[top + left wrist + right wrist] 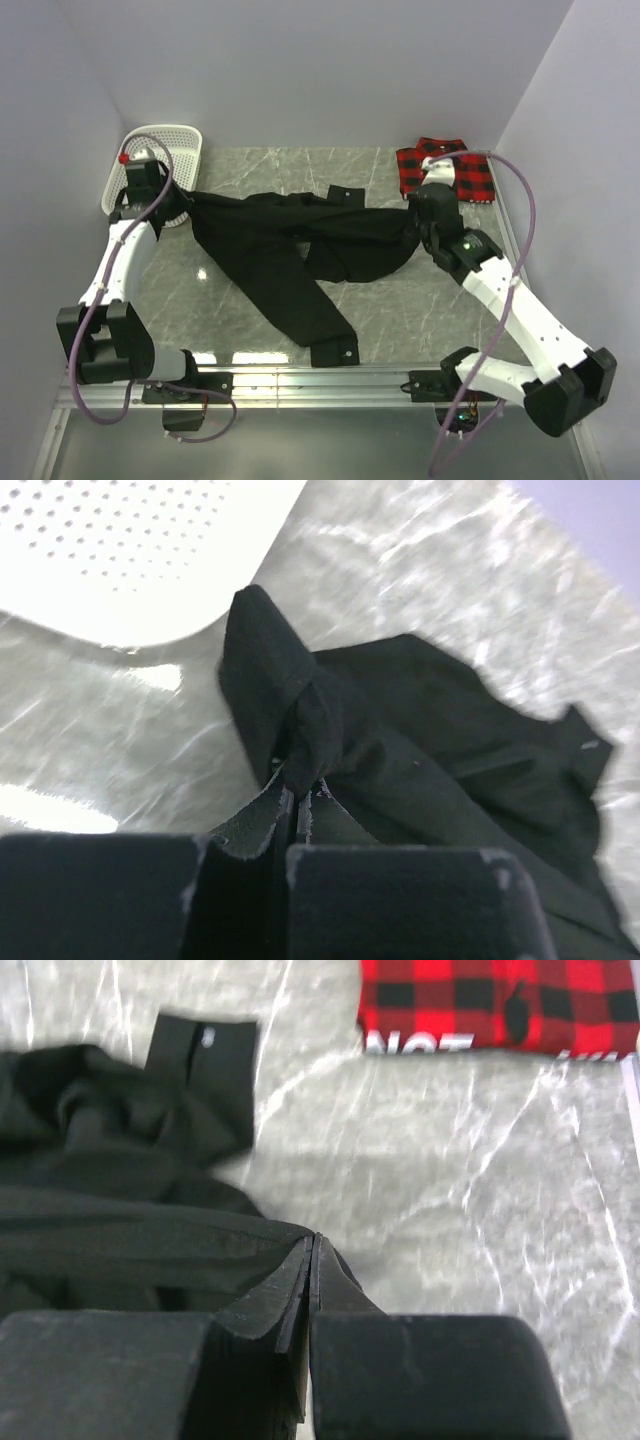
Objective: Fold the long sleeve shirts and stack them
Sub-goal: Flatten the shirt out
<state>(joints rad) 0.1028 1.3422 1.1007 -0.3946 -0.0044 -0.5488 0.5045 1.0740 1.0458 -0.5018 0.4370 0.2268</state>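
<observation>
Seen from above, the black shirt (pixel 290 250) is held up between the grippers over the middle of the marble table (pixel 400 310). One sleeve runs down toward the lower centre of the frame. The left gripper (pixel 186 205) meets the shirt's left end just beside the white mesh basket (pixel 170 140) in the upper left. The right gripper (pixel 415 225) meets its right end. The plaid shirt (pixel 445 170) sits folded in the upper right, apart from the black one. This view is too distant to show how the jaws stand.

The wrist cameras do show it. In the left wrist view the fingers are pressed together on a bunched peak of black cloth that rises just above them in mid-frame. The basket's perforated wall glares bright in the upper left. In the right wrist view the fingers are likewise pinched on the black shirt's edge, and the cloth stretches off to the left of the frame. A cuff (pixel 205 1060) with a small pale spot lies flat on the table at upper left. The folded plaid shirt's near edge fills the upper right, with a strip of white lettering along it.
</observation>
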